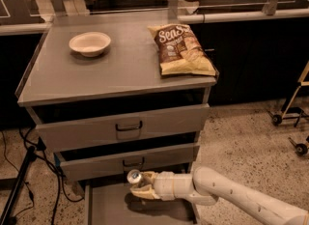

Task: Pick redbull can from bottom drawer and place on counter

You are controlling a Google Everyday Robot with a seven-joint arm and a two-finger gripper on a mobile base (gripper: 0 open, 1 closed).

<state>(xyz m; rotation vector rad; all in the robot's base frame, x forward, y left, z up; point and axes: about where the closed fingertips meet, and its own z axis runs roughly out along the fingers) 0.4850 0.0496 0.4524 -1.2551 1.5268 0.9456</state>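
Observation:
The redbull can (133, 176) is a small silver can with a shiny top, held just in front of the middle drawer and above the open bottom drawer (111, 207). My gripper (138, 184) comes in from the lower right on a white arm and is shut on the can, one finger above and one below it. The counter (116, 62) is the flat grey top of the cabinet, well above the can.
A white bowl (90, 43) sits at the counter's back left and a chip bag (182, 49) at its right edge. Two upper drawers (126, 126) with dark handles stand slightly open. A black stand and cables (19, 180) are at the left; a wheeled cart (292, 118) is at the right.

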